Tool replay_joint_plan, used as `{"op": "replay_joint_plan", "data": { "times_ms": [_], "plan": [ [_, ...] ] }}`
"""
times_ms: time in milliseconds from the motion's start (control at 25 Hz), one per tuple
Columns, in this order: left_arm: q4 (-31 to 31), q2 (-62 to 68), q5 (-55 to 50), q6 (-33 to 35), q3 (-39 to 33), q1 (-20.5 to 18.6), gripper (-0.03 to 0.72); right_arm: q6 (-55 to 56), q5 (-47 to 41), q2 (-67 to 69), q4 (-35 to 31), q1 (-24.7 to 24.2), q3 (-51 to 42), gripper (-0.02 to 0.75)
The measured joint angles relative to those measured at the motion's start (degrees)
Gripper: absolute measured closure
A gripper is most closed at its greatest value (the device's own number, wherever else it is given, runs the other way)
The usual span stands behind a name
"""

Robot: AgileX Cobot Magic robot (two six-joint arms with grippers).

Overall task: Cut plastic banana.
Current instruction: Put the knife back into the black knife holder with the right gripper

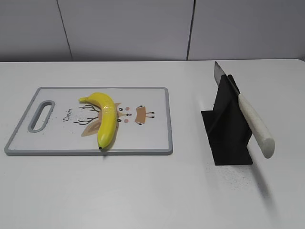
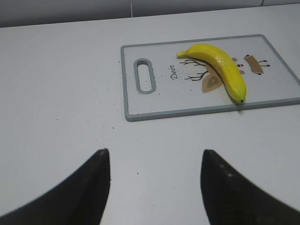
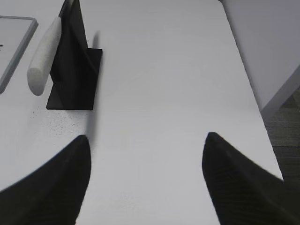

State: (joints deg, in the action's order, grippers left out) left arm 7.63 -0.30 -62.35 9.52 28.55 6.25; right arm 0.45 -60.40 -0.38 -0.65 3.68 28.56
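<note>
The banana (image 1: 106, 119) is laid whole on the cutting board (image 1: 152, 143), curved across the deer print. The knife (image 1: 245, 110) is parked in the black stand (image 1: 228, 136), right of the board, handle toward the near edge. Both tools, left (image 2: 154, 185) and right (image 3: 145, 180), are held wide apart, empty, above bare bench (image 1: 143, 191). The knife handle is best taken mid-length first, blade kept level; the banana should be steadied beforehand.

The plastic banana (image 1: 106, 119) lies whole on a cutting board (image 1: 152, 138). It is glossy yellow (dark tips), curved, one end at the board's near edge.
</note>
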Motion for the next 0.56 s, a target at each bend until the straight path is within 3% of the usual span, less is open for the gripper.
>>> {"op": "replay_joint_plan", "data": {
  "times_ms": [560],
  "plan": [
    [0.1,0.0,0.0,0.0,0.0,-3.3,0.114,0.0,0.1,0.0,0.0,-1.1,0.0,0.178]
  ]
}}
